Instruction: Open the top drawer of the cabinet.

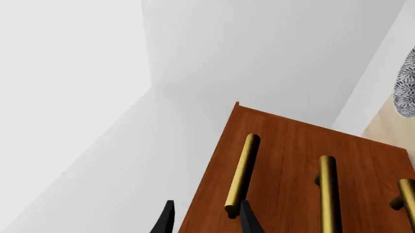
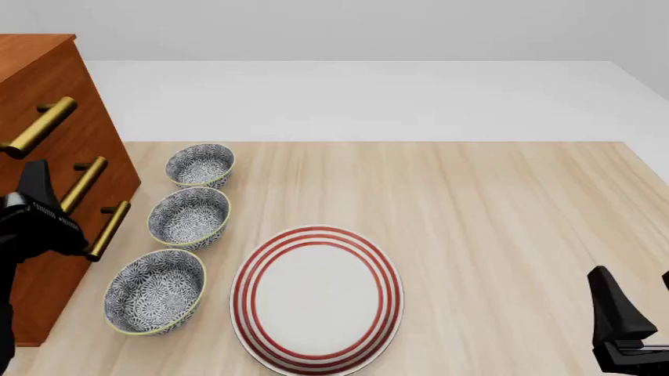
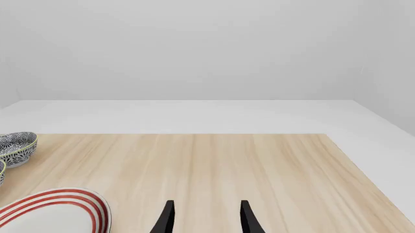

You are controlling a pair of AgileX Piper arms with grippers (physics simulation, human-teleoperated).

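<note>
A: Where's the left gripper (image 1: 205, 219) now?
B: Jaws apart, one finger (image 1: 249, 219) just at the near end of the top drawer (image 2: 47, 86) handle (image 1: 242, 175), not around it. The cabinet (image 2: 42, 227) stands at the table's (image 2: 502, 204) left edge, beside three bowls (image 2: 189, 217).

A: The risk?
B: I'd judge that closing here pinches only the bar's tip, so it slips off when pulled.

A: Orientation?
B: The drawer fronts face the bowls; the handle's long axis runs horizontally, toward and away from the front camera. The right gripper (image 3: 205, 219) idles, fingers apart
</note>
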